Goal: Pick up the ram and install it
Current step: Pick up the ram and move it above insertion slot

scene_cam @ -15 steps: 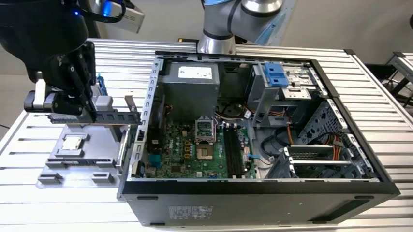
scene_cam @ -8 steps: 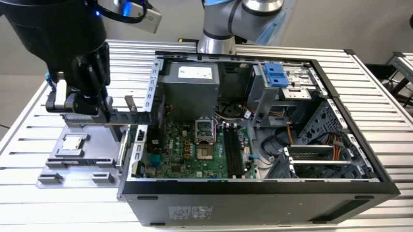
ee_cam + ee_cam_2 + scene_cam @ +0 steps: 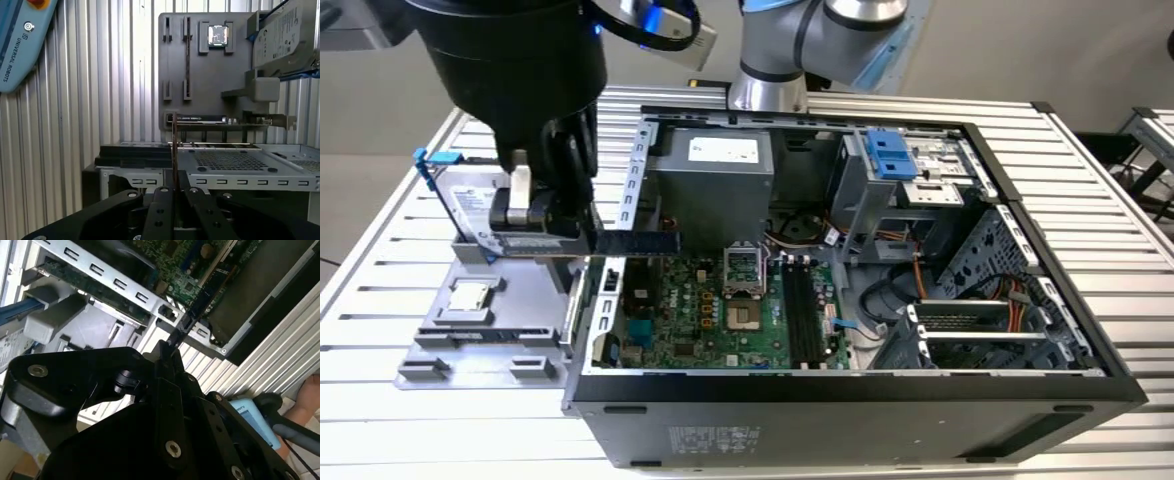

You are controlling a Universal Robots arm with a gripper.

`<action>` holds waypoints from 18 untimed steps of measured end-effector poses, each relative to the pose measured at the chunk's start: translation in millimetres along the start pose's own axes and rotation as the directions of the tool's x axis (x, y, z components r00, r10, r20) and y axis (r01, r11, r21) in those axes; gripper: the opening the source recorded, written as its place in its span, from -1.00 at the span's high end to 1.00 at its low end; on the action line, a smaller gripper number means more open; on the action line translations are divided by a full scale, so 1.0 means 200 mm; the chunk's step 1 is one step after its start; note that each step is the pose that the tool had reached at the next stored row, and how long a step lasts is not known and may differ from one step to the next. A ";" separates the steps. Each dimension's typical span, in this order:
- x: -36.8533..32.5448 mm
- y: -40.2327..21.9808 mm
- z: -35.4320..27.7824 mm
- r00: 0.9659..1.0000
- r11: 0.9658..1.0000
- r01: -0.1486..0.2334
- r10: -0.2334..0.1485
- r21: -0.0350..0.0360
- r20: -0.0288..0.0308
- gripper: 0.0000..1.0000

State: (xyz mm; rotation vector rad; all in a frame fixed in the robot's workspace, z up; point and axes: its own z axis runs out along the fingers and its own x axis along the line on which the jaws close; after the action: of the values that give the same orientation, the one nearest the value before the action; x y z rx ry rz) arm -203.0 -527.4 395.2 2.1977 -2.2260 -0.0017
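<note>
The gripper [image 3: 570, 241] clamps the ram [image 3: 640, 243] near its middle. The ram hangs level over the computer case's [image 3: 854, 395] edge.

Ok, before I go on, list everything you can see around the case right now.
computer case: one, black, open, motherboard exposed
table: one, silver slats, under everything
holder tray: one, grey, at the case's side on the exterior view's left
hard drive: one, silver with blue handle, standing on the tray
CPU chip: one, silver, square, lying in the tray
teach pendant: one, light blue, against the table slats
ram: two, dark, one held level over the case's edge, one standing in the tray's holders
gripper: one, black, shut on the ram
</note>
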 end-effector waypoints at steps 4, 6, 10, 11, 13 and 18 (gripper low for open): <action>-0.006 -0.083 0.000 1.000 1.000 0.000 0.000 0.000 0.000 1.00; -0.009 -0.124 -0.001 1.000 1.000 0.000 0.000 0.000 0.000 1.00; -0.014 -0.209 -0.002 1.000 1.000 0.000 0.000 0.000 0.000 1.00; -0.015 -0.229 -0.002 1.000 1.000 0.000 0.000 0.000 0.000 1.00; -0.017 -0.271 -0.002 1.000 1.000 0.000 0.000 0.000 0.000 1.00; -0.022 -0.377 -0.003 1.000 1.000 0.000 0.000 0.000 0.000 1.00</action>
State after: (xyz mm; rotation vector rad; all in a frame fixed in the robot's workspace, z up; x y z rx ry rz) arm -127.6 -523.9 395.0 2.1979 -2.2258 -0.0017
